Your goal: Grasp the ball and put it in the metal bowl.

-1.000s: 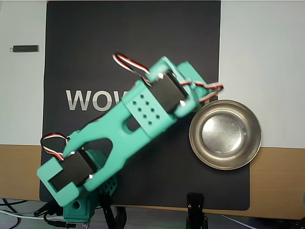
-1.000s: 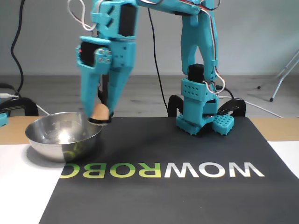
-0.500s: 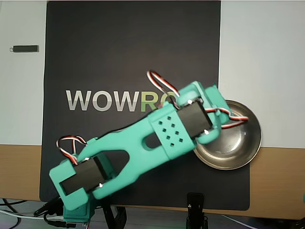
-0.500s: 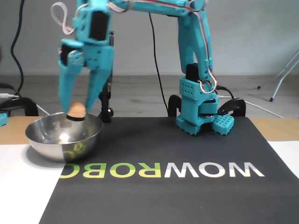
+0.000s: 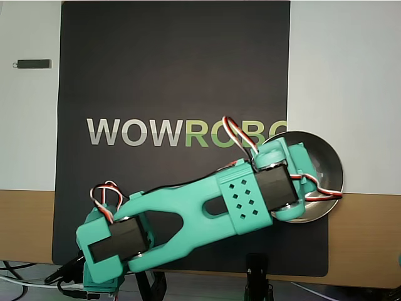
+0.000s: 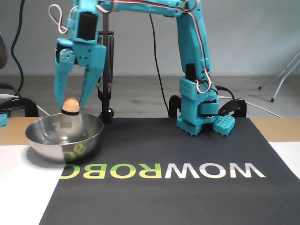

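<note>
Two cameras show a teal robot arm [image 6: 190,56] carrying the ball [image 6: 70,104], small and orange-tan, to the metal bowl [image 6: 64,136]. In the fixed view the pincer [image 6: 70,104] hangs pointing straight down with its two long fingers pinching the ball between their tips. The ball sits just above the bowl's rim, over the inside of the bowl, not touching the steel. The shiny bowl rests near one side edge of the table [image 6: 18,180], half on a black mat [image 6: 187,187] printed with large letters, half on the white surface beside it. As a judgement, the task looks mostly done: the ball is grasped, lifted and brought over the bowl, and what seems left is to spread the fingers and let it drop in. The fixed view is the only one showing the ball, the fingers and the gap between ball and bowl. In the overhead view the arm's wrist [image 5: 276,188] covers the near part of the metal bowl [image 5: 326,166], so the ball and fingertips are hidden there. That overhead view shows instead how the arm reaches on a slant from its base at the table's near edge across the mat to the bowl, and a small dark stick-like object [image 5: 32,64] lying well apart near the far corner.
</note>
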You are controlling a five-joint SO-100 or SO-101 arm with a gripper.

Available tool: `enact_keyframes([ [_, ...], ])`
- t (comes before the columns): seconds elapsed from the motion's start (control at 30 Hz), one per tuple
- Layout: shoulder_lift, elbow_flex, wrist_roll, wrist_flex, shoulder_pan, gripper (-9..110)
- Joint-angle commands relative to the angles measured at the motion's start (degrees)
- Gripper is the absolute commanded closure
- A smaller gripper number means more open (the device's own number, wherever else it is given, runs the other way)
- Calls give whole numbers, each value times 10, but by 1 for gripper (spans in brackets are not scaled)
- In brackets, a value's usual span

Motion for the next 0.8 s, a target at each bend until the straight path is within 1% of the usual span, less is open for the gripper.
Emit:
enact_keyframes([
  [0.0, -8, -13, 4, -3, 7, 80],
  [0.33, -45, -60, 4, -2, 6, 80],
  [0.77, -69, -62, 3, -4, 2, 80],
])
